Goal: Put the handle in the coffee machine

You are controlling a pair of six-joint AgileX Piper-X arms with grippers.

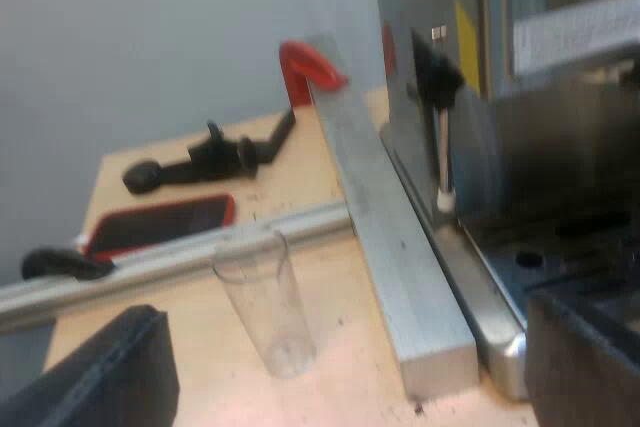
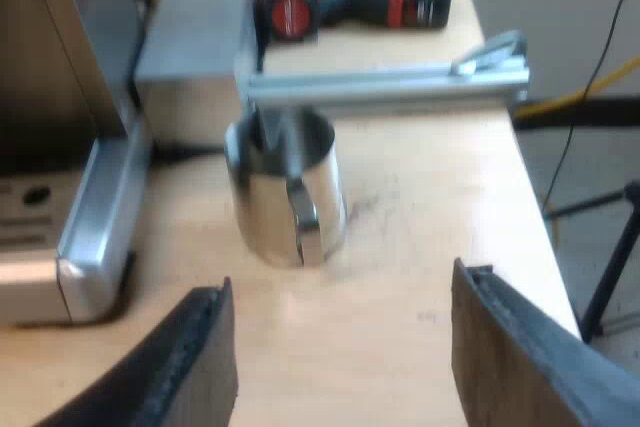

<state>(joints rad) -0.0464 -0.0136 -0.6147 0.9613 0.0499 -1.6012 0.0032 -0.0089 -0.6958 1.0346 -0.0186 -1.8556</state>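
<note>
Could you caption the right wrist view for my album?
Open right gripper facing a steel jug that stands on the wooden table near the espresso machine's base.

On left gripper [image 1: 340,332] and right gripper [image 2: 342,287] alike, 2 broad, blunt, matte-black fingers [image 2: 190,367].

espresso mach. [image 1: 560,147] x1 | meas. glass [image 1: 265,302] x1 | metal jug [image 2: 285,187] x1 | red phone [image 1: 160,225] x1 | red/blk pwr tool [image 2: 350,2] x1 | red clamp [image 1: 305,65] x1 | alu bars [image 1: 400,237] x2 by glass, x2 by jug
</note>
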